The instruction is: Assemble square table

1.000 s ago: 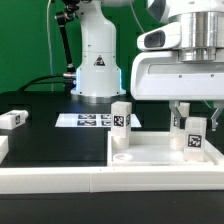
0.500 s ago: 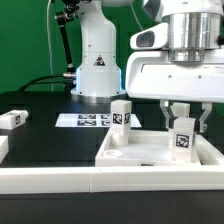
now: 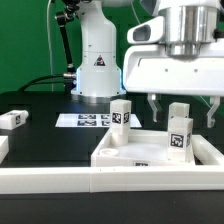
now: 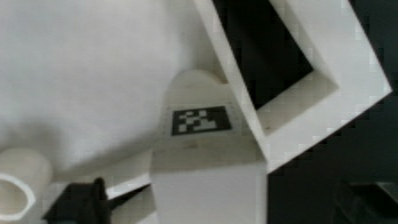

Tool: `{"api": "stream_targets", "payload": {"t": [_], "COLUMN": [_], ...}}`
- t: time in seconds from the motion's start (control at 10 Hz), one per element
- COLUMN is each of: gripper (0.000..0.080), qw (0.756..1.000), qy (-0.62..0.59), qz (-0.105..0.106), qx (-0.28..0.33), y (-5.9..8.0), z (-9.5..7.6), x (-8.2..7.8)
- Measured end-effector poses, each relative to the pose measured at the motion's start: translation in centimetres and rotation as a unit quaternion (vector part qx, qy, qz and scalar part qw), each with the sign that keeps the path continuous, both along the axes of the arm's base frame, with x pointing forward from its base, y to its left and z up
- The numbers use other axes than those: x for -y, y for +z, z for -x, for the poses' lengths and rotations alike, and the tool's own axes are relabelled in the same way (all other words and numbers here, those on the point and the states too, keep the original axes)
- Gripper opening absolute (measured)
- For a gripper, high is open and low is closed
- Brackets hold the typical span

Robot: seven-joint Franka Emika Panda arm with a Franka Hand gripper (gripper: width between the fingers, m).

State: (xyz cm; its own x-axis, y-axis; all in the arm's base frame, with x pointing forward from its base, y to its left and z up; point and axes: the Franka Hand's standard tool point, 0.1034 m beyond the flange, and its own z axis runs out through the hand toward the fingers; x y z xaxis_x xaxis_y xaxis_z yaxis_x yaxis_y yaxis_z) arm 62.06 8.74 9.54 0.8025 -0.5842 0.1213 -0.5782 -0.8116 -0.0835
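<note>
Exterior view: tabletop [image 3: 120,153] holds three upright legs [image 3: 180,136].

Tabletop [image 3: 160,155]: I see a white square tray, open side up, raised rim all round, lying flat on the black worktop near its front edge, toward the exterior view's right.
Leg, back left [image 3: 121,122]: white, upright in the tray's far corner on the exterior view's left, tag facing the camera.
Leg, front [image 3: 179,139]: white, upright inside the tray toward the exterior view's right, tag facing me; wrist view shows its tag close up [image 4: 199,121].
Leg, behind it [image 3: 180,110]: white, upright, partly hidden.
Loose leg [image 3: 13,119]: white, tagged, lying on its side near the worktop's left edge, well apart from the tray.
</note>
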Motion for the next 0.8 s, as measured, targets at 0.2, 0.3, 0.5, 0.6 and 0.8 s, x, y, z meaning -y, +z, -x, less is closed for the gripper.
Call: {"api": "stream_targets", "payload": {"t": [0.2, 0.3, 0.5, 0.6, 0.8], "gripper": [0.0645, 0.0648, 0.0648, 0.0648, 0.0648], "qw": [0.999, 0.999, 0.999, 0.999, 0.999], "qy": [0.042, 0.054, 0.052, 0.052, 0.052], "qz": [0.003, 0.005, 0.005, 0.005, 0.005], "qx": [0.001, 0.003, 0.004, 0.004, 0.003], "y": [1.4, 2.2, 2.3, 2.2, 2.2], "z": [1.1, 1.3, 1.4, 1.4, 1.4], "x": [1.2, 1.9, 2.1, 2.1, 2.1]}}
